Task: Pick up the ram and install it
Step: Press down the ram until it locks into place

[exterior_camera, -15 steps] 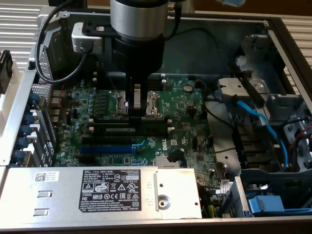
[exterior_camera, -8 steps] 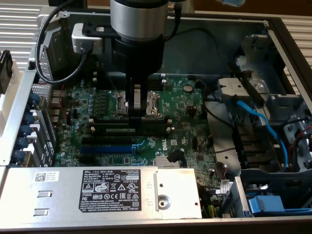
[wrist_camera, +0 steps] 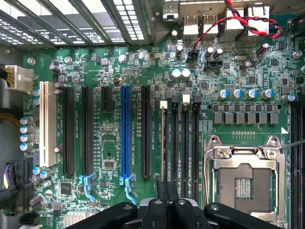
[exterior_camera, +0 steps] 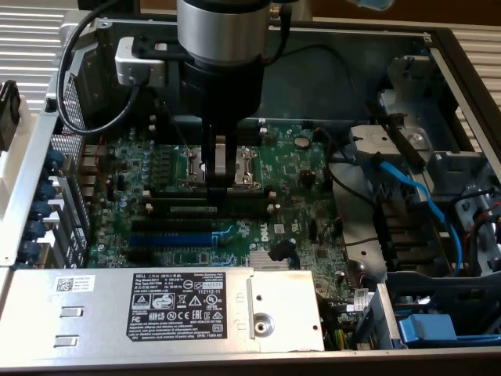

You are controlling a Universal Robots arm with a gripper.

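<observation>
Now the clenched gripper [wrist_camera: 167,202] hovers over the memory slots [wrist_camera: 183,143].
Directly ahead of its fingertips the ram [wrist_camera: 163,143] stands in the outermost slot; press evenly, judging both ends level.

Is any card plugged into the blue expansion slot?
No, the blue expansion slot stands empty along its whole visible length, with nothing seated in it.

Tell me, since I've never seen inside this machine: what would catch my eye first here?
Most striking is the robot arm reaching down into the open computer case, its fingers shut just above the green motherboard by the memory slots. Next, the bright blue expansion slot among the black ones, and the silver processor socket beside the memory slots. A ram stands edge-on in one slot.
</observation>
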